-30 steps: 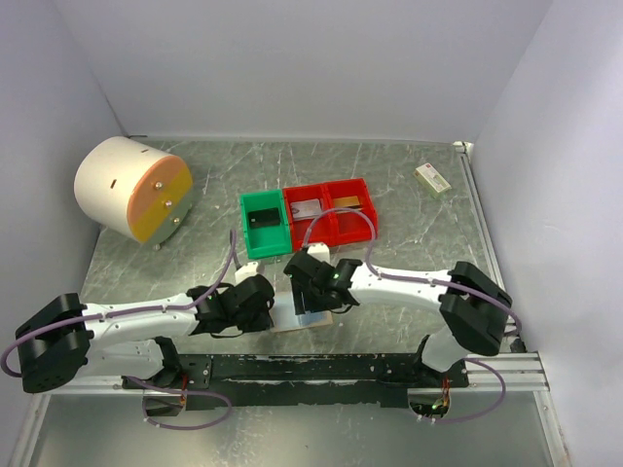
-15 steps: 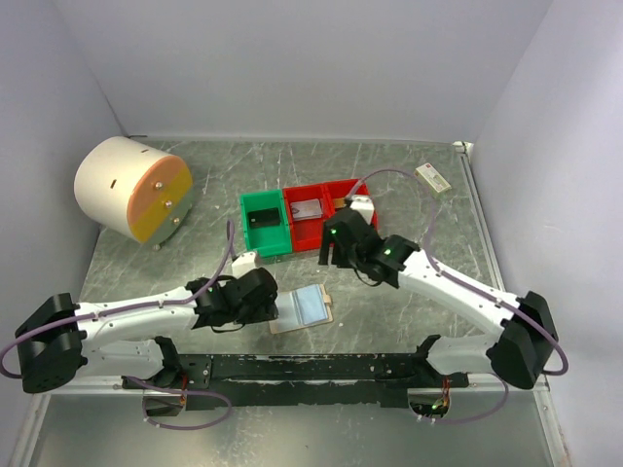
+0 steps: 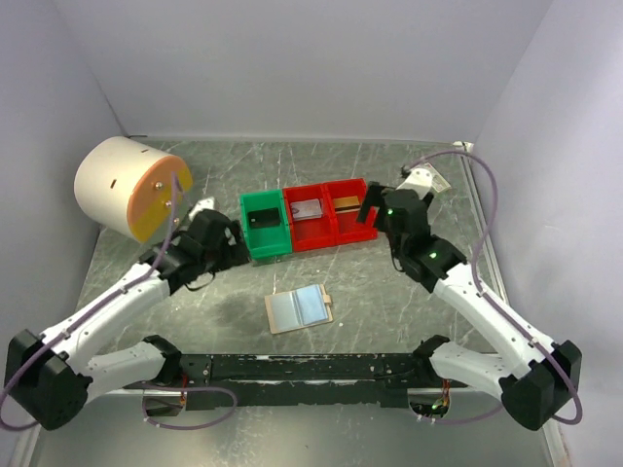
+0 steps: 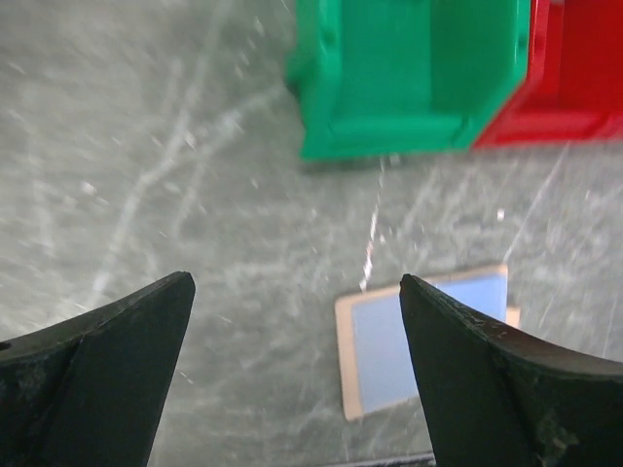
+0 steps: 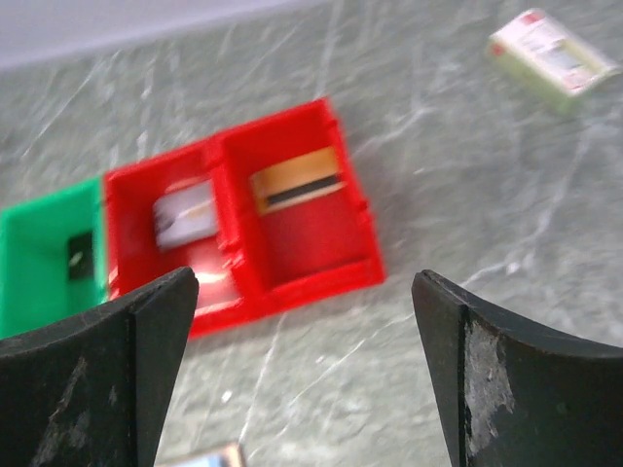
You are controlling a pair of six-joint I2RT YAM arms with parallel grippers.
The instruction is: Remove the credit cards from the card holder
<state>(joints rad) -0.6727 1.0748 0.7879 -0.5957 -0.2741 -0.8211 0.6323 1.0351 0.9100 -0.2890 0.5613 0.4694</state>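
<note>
Card holder (image 3: 300, 308) left open on counter (image 3: 399, 297); both arms backed off, left claw (image 4: 295, 292) and right claw (image 5: 305, 282) agape, empty; credit cards (image 3: 308, 208) binned; likely done.

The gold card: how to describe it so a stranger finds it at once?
On the table stands a row of bins, one green, two red. The gold card, dark-striped, lies in the rightmost red bin. The neighbouring cards are silver-grey and dark.
</note>
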